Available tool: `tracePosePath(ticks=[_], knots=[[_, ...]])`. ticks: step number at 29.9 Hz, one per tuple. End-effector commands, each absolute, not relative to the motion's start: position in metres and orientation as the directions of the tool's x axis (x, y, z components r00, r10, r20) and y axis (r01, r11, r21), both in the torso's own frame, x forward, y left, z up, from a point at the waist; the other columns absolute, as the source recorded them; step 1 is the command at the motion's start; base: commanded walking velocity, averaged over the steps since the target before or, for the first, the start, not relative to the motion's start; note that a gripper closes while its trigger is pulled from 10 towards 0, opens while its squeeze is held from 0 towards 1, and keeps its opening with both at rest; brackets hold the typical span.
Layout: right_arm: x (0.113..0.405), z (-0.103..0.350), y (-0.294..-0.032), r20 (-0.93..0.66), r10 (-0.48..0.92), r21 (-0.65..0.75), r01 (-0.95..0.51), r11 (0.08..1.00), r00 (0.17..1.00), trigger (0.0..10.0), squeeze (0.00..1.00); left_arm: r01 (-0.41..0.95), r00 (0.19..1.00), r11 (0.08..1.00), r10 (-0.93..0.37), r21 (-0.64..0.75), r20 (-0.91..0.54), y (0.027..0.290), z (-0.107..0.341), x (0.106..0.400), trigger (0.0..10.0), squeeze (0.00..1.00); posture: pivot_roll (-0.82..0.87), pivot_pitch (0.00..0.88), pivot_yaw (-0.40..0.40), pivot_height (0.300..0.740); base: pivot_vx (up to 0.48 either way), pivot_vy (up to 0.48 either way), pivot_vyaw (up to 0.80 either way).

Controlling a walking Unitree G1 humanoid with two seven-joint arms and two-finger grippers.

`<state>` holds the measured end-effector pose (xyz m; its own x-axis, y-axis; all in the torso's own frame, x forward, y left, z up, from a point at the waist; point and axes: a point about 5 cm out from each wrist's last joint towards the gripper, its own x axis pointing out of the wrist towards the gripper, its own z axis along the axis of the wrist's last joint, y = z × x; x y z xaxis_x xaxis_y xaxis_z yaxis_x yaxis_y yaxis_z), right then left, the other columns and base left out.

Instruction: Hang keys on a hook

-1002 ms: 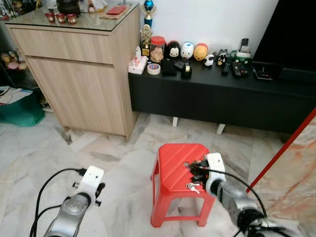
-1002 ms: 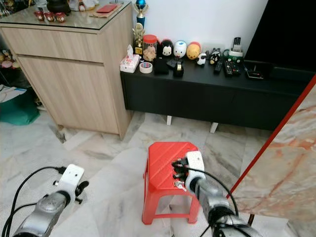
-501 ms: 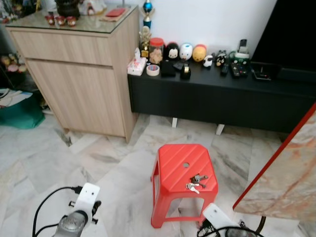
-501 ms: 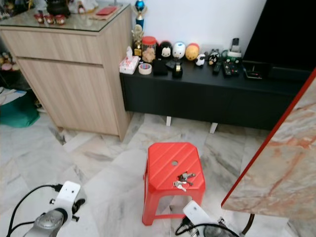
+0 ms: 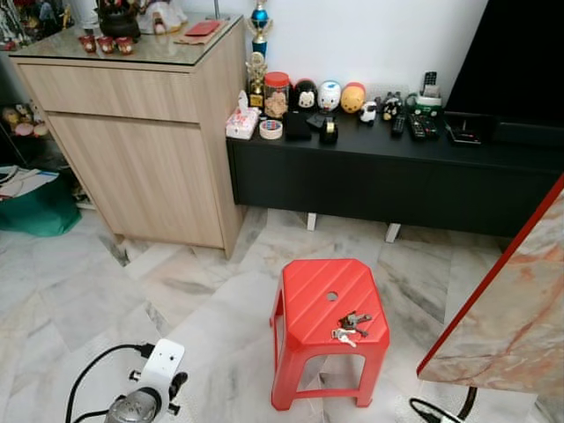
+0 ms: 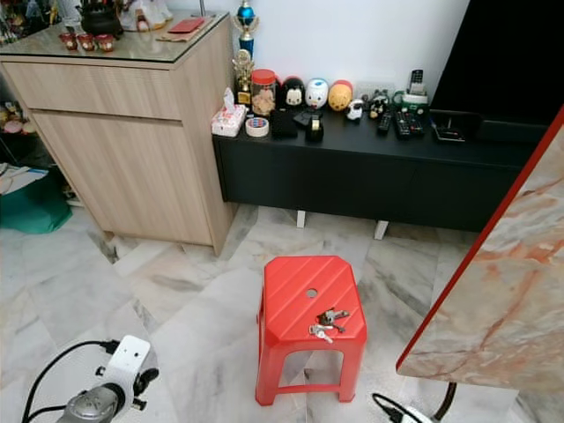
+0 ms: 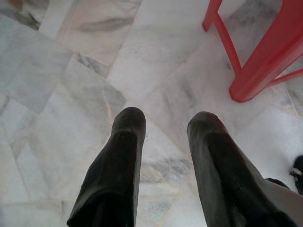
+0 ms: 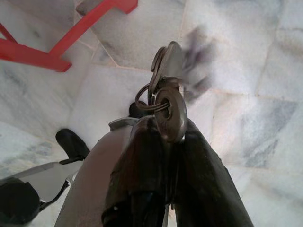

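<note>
The right end effector [image 8: 163,130] has dropped off the stool [image 5: 328,308] and now pinches a key ring [image 8: 163,92] above the floor. More keys [image 5: 349,326] lie at the stool's 5 o'clock corner. The left end effector [image 7: 163,127] hangs open.

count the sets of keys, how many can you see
2. One bunch of keys lies on the red stool, near its right front corner. A second set of keys is pinched in the right gripper, low over the marble floor.
</note>
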<state>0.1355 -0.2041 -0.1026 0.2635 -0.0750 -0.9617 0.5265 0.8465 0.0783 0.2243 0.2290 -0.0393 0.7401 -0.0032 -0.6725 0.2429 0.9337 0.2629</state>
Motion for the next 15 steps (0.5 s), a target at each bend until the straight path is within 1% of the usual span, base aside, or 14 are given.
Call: tracePosePath(ticks=[1,2,3,4,5,6,7,9,10,11,12,15], knots=[[0.135,-0.103,-0.201,-0.96,-0.081,-0.034,0.174,0.984,0.269,10.0,0.0,0.28,0.726,0.919,-0.015,0.276,-0.687,0.229,-0.042,0.222,10.0,0.0,0.09,0.0,-0.029,0.74,0.0,0.0,0.0],[0.139,-0.102,-0.2,-0.953,-0.101,-0.166,-0.21,0.963,0.287,10.0,0.0,0.284,0.726,0.918,-0.017,0.278,-0.687,0.229,-0.042,0.222,10.0,0.0,0.09,0.0,-0.028,0.74,0.0,0.0,0.0],[0.142,-0.101,-0.201,-0.944,-0.106,-0.203,-0.296,0.933,0.312,10.0,0.0,0.287,0.727,0.917,-0.019,0.278,-0.686,0.228,-0.042,0.222,10.0,0.0,0.09,0.0,-0.026,0.74,0.0,0.0,0.0],[0.145,-0.1,-0.201,-0.938,-0.107,-0.219,-0.327,0.919,0.329,10.0,0.0,0.289,0.728,0.916,-0.021,0.278,-0.685,0.228,-0.042,0.223,10.0,0.0,0.09,0.0,-0.026,0.74,0.0,0.0,0.0],[0.147,-0.099,-0.201,-0.931,-0.1,-0.216,-0.308,0.927,0.351,10.0,0.0,0.291,0.729,0.915,-0.023,0.279,-0.684,0.227,-0.042,0.223,10.0,0.0,0.09,0.0,-0.024,0.74,0.0,0.0,0.0],[0.154,-0.096,-0.2,-0.916,-0.084,-0.173,-0.197,0.965,0.391,10.0,0.0,0.295,0.731,0.913,-0.026,0.281,-0.682,0.226,-0.042,0.224,10.0,0.0,0.09,0.0,-0.022,0.74,0.0,0.0,0.0],[0.159,-0.095,-0.2,-0.908,-0.085,-0.159,-0.151,0.976,0.411,10.0,0.0,0.297,0.732,0.913,-0.028,0.282,-0.681,0.226,-0.042,0.224,10.0,0.0,0.09,0.0,-0.022,0.74,0.0,0.0,0.0],[0.171,-0.088,-0.207,-0.878,-0.134,-0.19,-0.078,0.979,0.459,10.0,0.0,0.308,0.732,0.907,-0.034,0.286,-0.68,0.224,-0.042,0.225,10.0,0.0,0.08,0.0,-0.02,0.74,0.0,0.0,0.0],[0.171,-0.088,-0.207,-0.878,-0.134,-0.19,-0.078,0.979,0.459,10.0,0.0,0.308,0.732,0.907,-0.034,0.286,-0.68,0.224,-0.042,0.225,10.0,0.0,0.08,0.0,-0.02,0.74,0.0,0.0,0.0],[0.174,-0.086,-0.21,-0.869,-0.161,-0.177,0.01,0.984,0.468,10.0,0.0,0.311,0.732,0.906,-0.036,0.288,-0.68,0.223,-0.042,0.224,10.0,0.0,0.08,0.0,-0.019,0.74,0.0,0.0,0.0],[0.176,-0.084,-0.216,-0.869,-0.196,-0.065,0.288,0.955,0.454,10.0,0.0,0.302,0.735,0.909,-0.029,0.289,-0.678,0.224,-0.043,0.224,10.0,0.0,0.08,0.0,-0.019,0.74,0.0,0.0,0.0],[0.174,-0.084,-0.221,-0.874,-0.222,-0.003,0.451,0.893,0.433,10.0,0.0,0.289,0.741,0.91,-0.016,0.297,-0.671,0.225,-0.043,0.224,10.0,0.0,0.09,0.0,-0.017,0.74,0.0,0.0,0.0]])
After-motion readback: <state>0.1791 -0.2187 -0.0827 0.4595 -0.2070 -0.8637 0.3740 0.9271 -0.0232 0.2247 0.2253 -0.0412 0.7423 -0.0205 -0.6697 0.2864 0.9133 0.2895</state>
